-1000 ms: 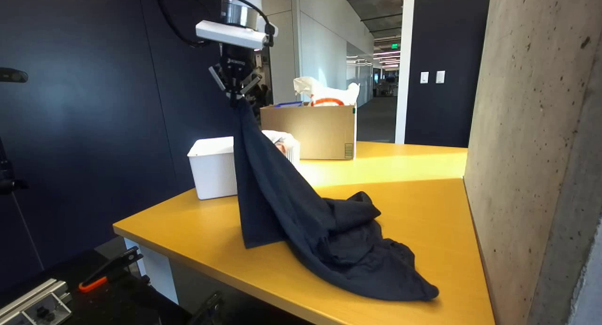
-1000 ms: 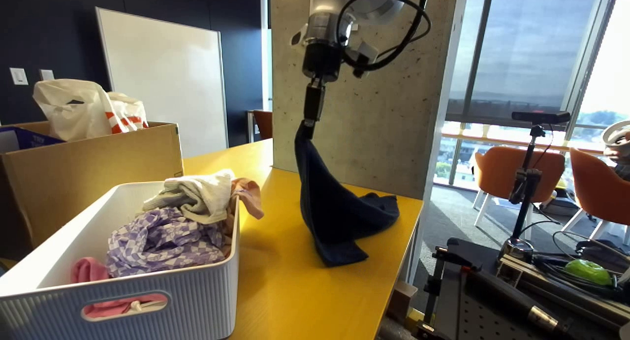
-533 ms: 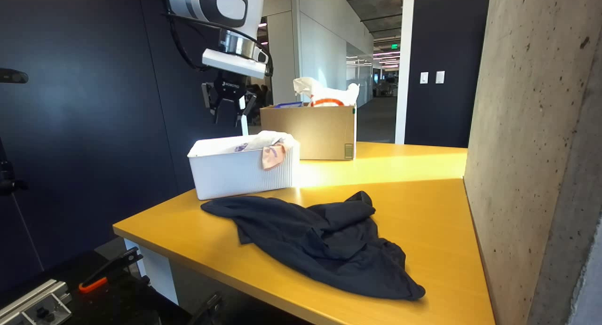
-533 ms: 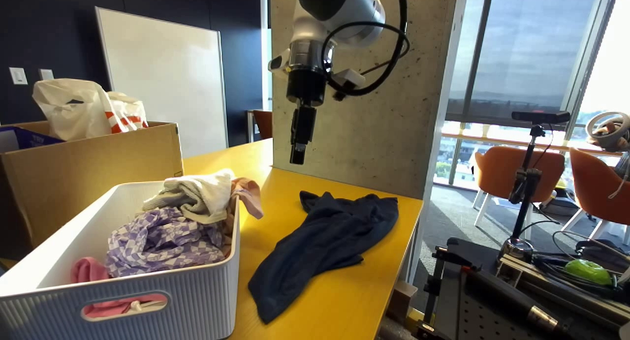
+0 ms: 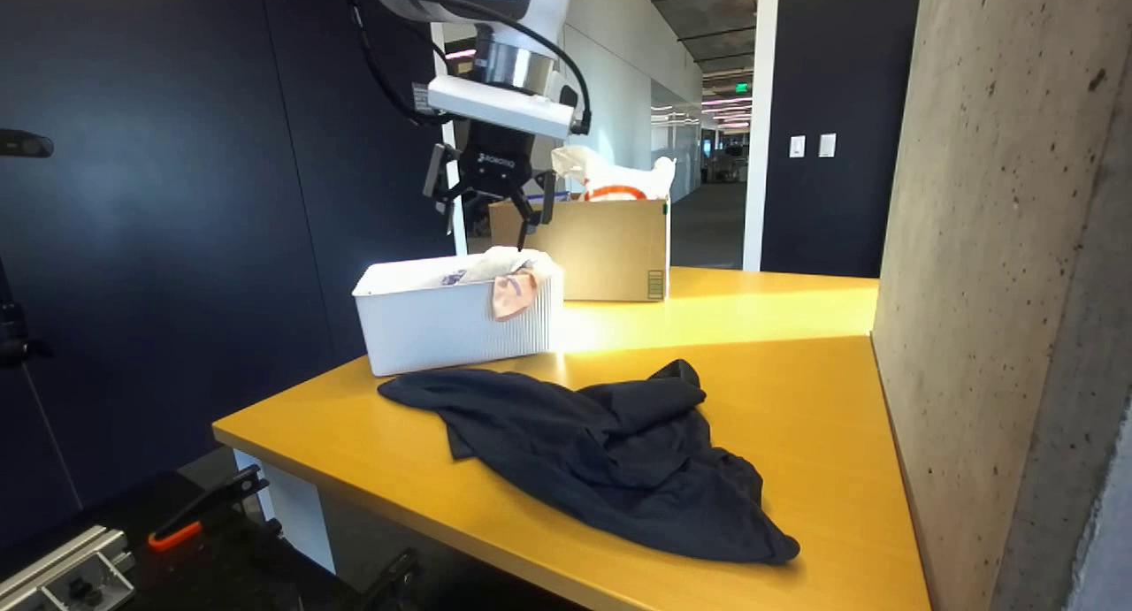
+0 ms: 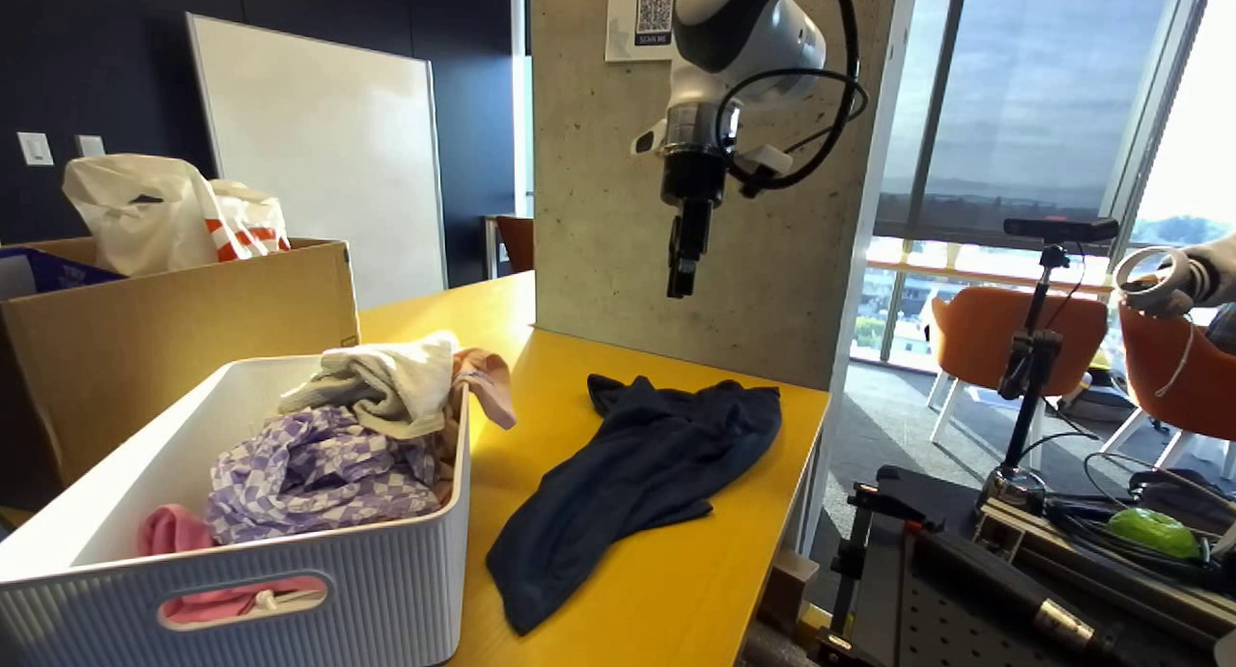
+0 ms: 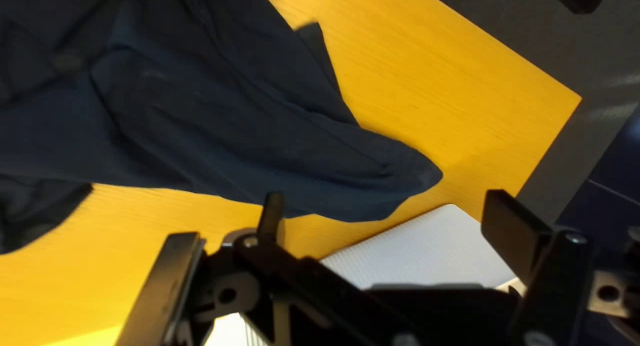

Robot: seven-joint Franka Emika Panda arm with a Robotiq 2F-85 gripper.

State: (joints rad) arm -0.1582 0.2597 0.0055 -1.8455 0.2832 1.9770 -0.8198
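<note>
Black, with its jaws spread well apart, the gripper [image 5: 485,232] hangs in the air above a yellow table [image 5: 796,399]. Lower down and clear of it, a rumpled navy cloth [image 5: 619,461] lies on the table, one end just beside a white ribbed bin [image 5: 424,332] holding purple checked fabric [image 6: 319,484]. A cardboard box [image 5: 584,248] stands beyond the bin.

I'm running one gripper [image 5: 485,238], two fingers [image 7: 515,231]. I'm counting one navy cloth [image 6: 632,474], one yellow table [image 5: 796,399], one white ribbed bin [image 6: 386,590], at least four fabrics [image 6: 323,484] in or over it, one cardboard box [image 6: 193,348], one whiteboard [image 6: 319,155], one QR-code poster [image 6: 654,15], at least two orange chairs [image 6: 980,339].
</note>
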